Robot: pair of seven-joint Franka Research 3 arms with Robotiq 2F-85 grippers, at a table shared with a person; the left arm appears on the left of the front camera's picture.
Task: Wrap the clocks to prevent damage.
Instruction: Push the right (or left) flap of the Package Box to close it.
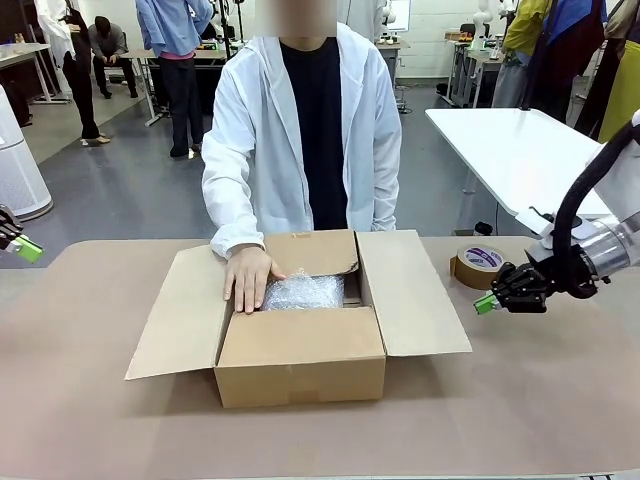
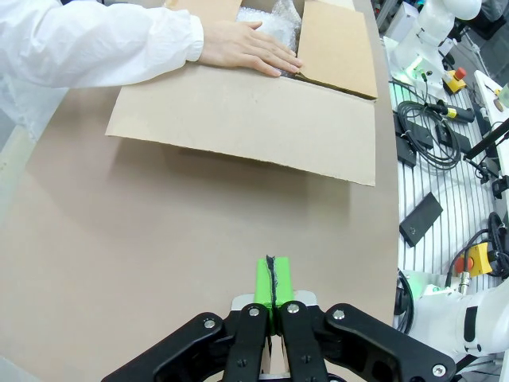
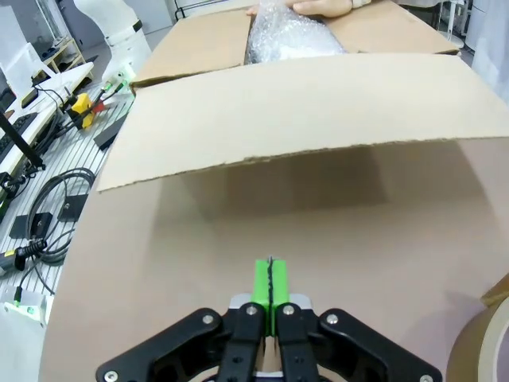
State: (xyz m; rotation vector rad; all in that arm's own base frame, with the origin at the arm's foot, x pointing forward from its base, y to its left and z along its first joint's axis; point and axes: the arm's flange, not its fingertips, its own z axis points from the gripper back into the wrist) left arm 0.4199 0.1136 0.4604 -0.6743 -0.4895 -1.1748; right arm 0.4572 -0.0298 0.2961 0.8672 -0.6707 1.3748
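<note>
Green-tipped and mostly cut off by the picture's left edge in the front view, the left gripper [image 1: 27, 248] hangs over the left end of the table [image 1: 90, 420]. Its wrist view shows the two fingers pressed together with nothing between them, well apart from the carton.

The brown cardboard carton [image 1: 300, 372] sits mid-table with its side flaps spread out to left and right. Its near flap is folded in over the near half of the opening and the far flap leans inward, so only a strip of the inside can be seen. In that strip lie the clocks [image 1: 308, 292], a single bundle in clear bubble wrap, whitish-grey inside. What is under the wrap cannot be made out. The bundle's left end is covered by the person's hand [image 1: 247, 277], which lies flat with its fingers pointing toward the robot. The bundle's near edge is hidden behind the folded flap. It lies flat, and its long axis appears to run left to right across the carton.

Right of the carton, a brown tape roll [image 1: 480, 266] lies on the table beyond the open right flap. The right gripper [image 1: 487, 303] hovers low near the roll, tips aimed at the carton, fingers closed against each other and empty. In its wrist view the spread right flap stands between it and the bundle, and the roll is cut off at the bottom right corner.
</note>
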